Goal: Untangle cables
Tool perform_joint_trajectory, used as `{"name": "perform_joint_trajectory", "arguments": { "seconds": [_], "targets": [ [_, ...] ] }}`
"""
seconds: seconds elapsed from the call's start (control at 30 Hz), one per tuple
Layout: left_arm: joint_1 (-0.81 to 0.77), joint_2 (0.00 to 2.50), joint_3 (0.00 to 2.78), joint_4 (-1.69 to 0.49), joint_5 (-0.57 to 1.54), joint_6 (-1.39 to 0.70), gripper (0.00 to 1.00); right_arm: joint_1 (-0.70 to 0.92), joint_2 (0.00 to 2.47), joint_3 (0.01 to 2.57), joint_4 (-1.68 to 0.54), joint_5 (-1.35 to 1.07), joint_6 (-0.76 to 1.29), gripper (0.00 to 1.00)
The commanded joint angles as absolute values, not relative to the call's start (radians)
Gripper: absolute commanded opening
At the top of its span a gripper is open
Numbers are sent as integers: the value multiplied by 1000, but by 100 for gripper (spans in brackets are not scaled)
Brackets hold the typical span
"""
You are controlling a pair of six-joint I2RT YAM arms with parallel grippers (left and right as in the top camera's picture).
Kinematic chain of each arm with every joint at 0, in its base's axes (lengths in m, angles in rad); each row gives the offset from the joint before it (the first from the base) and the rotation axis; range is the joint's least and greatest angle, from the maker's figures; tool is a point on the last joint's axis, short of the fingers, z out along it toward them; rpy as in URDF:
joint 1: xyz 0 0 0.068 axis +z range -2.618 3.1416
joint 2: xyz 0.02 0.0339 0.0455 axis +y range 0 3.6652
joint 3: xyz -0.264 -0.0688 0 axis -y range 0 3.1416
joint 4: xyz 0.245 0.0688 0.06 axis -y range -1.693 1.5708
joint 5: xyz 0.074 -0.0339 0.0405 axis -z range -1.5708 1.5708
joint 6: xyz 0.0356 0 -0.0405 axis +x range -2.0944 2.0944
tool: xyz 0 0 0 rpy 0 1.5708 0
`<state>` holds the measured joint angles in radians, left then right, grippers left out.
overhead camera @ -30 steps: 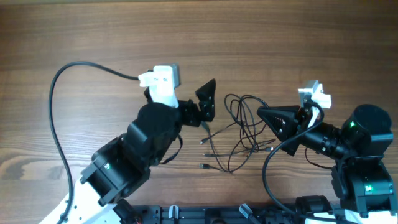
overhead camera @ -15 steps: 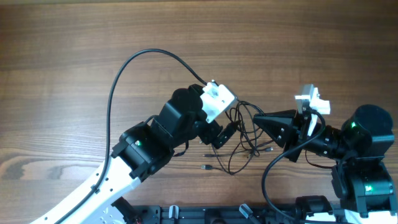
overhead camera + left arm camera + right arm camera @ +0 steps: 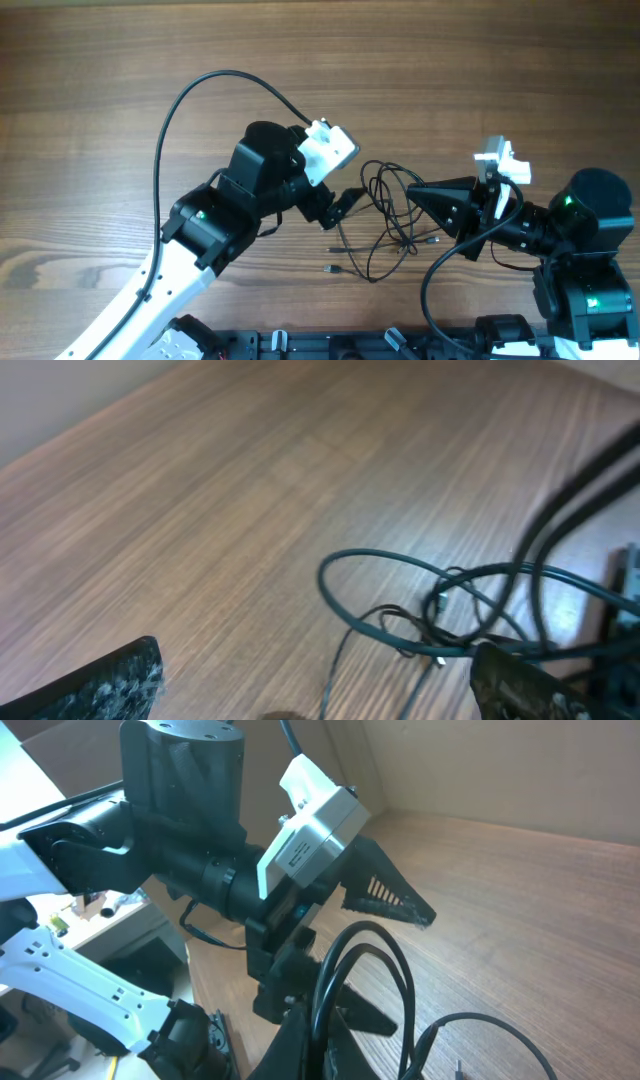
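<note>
The cables (image 3: 392,200) hang as a loose tangle of thin black cords over the wooden table (image 3: 300,60), between my two arms. Small plug ends (image 3: 328,268) trail toward the near edge. My right gripper (image 3: 418,187) points left and is shut on looped strands at the tangle's right side. In the right wrist view the cables (image 3: 328,985) rise from between my shut right gripper (image 3: 318,1020). My left gripper (image 3: 343,207) stands open just left of the tangle, holding nothing. In the left wrist view the cables (image 3: 400,557) hang ahead of my open left gripper (image 3: 315,690), close to its right finger.
The left arm's thick black cable (image 3: 190,95) arcs over the table's left half. The right arm's base (image 3: 590,260) sits at the right edge. A black rail (image 3: 350,345) runs along the near edge. The left arm's white camera block (image 3: 315,815) faces my right wrist.
My left arm turned and moved lower, toward the near edge and a little right, then drew back slightly to the left, still open. My right gripper shifted a little and stays shut on the strands.
</note>
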<state>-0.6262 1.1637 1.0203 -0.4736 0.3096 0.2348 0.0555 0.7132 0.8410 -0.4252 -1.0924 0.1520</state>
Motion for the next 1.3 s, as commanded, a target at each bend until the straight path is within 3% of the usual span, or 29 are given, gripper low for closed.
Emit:
{"name": "perform_joint_trajectory", "arguments": {
  "seconds": [0.0, 0.5, 1.03, 1.1, 1.2, 1.27],
  "targets": [
    [-620, 1174, 1023, -476, 445, 285, 100, 55, 703, 849, -417, -1124, 138, 4],
    [-617, 1231, 1023, -419, 347, 281, 100, 55, 703, 849, -363, -1203, 159, 4],
    [-691, 1258, 1023, -375, 571, 281, 100, 55, 703, 849, -340, -1206, 184, 4],
    [-700, 1288, 1023, -347, 567, 281, 96, 55, 703, 849, -322, -1238, 191, 4],
    [-699, 1322, 1023, -280, 453, 246, 82, 55, 703, 849, -321, -1251, 191, 4],
    [-699, 1322, 1023, -241, 435, 223, 81, 55, 703, 849, -321, -1251, 191, 4]
  ]
}}
